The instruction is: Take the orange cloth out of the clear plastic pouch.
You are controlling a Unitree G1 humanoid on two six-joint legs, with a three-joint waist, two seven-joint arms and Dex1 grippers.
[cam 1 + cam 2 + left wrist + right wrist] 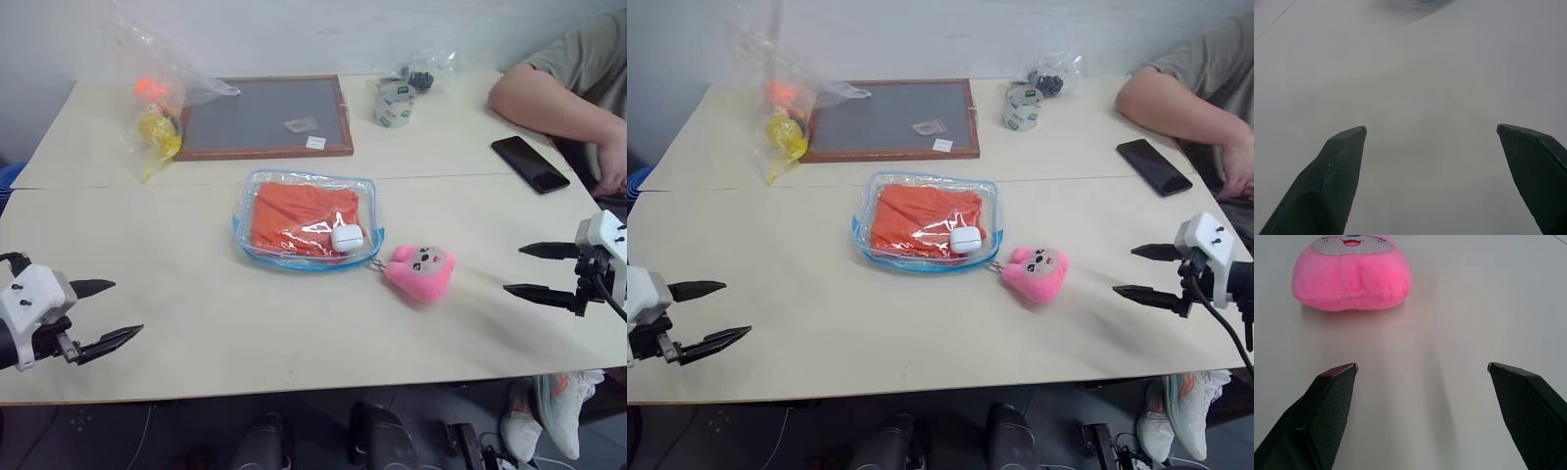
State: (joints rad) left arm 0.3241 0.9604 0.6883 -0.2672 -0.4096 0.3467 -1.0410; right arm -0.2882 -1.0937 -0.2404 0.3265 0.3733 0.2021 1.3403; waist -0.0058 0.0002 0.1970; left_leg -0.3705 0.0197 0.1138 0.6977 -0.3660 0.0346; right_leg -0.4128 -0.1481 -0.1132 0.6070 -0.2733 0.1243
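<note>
Clear plastic pouch point(308, 220), centre table; orange cloth point(294, 217) inside. Left gripper point(103, 313) at 8 o'clock, right gripper point(529, 271) at 3 o'clock: jaws wide, empty. Risk: unpinned pouch slides.

The setting reads as a lab or office test area rather than a home; a plain pale worktable point(294, 333) made of two joined boards stands against a bare light wall point(323, 29). A framed grey board point(263, 116), a roll of tape point(393, 103) and a dark phone point(530, 164) lie on it; a seated person point(578, 88) rests a forearm at the edge; cables point(480, 446) trail on the floor beneath.
</note>
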